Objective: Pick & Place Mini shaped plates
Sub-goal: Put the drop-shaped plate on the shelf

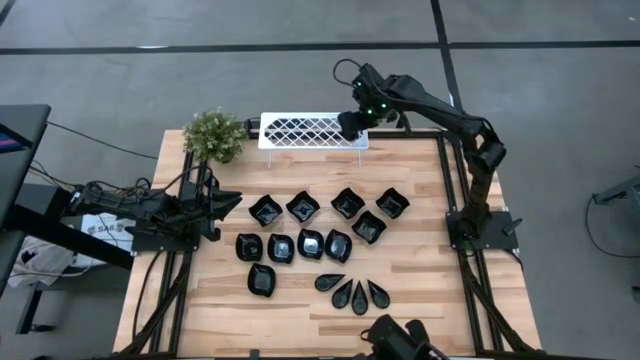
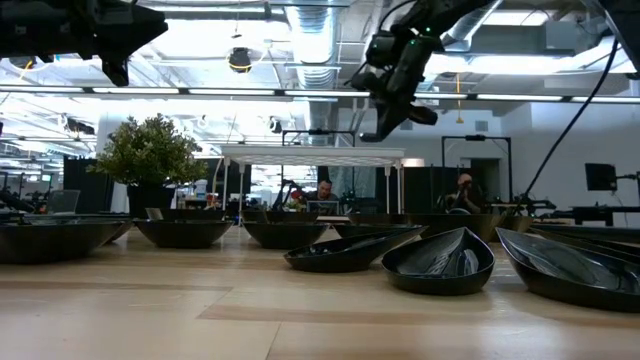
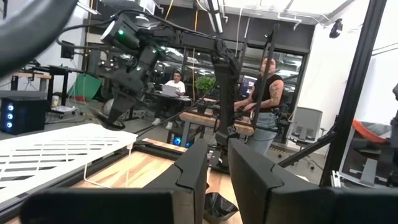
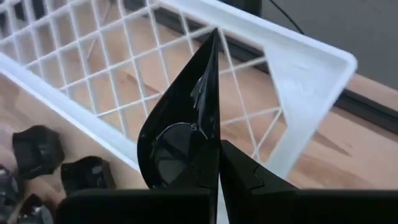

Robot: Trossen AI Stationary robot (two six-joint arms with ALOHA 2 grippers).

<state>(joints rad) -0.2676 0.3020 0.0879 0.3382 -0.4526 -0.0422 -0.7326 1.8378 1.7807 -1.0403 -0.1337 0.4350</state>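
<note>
Now right tool [image 4: 219, 163] gripping teardrop plate [image 4: 180, 130]

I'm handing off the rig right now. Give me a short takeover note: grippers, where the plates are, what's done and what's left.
Right gripper: shut on a teardrop plate, held on edge above the right end of the white rack.
Left gripper: holds nothing, parked at the table's left edge, fingers slightly apart, pointing at the plates.
Plates: the rest lie on the table in front of the rack: five square ones in the back row, rounded ones in the middle, four teardrops nearest the front.
Done: one plate picked up; no plate shows on the rack yet.
Left: set this one down, then move the others.
</note>
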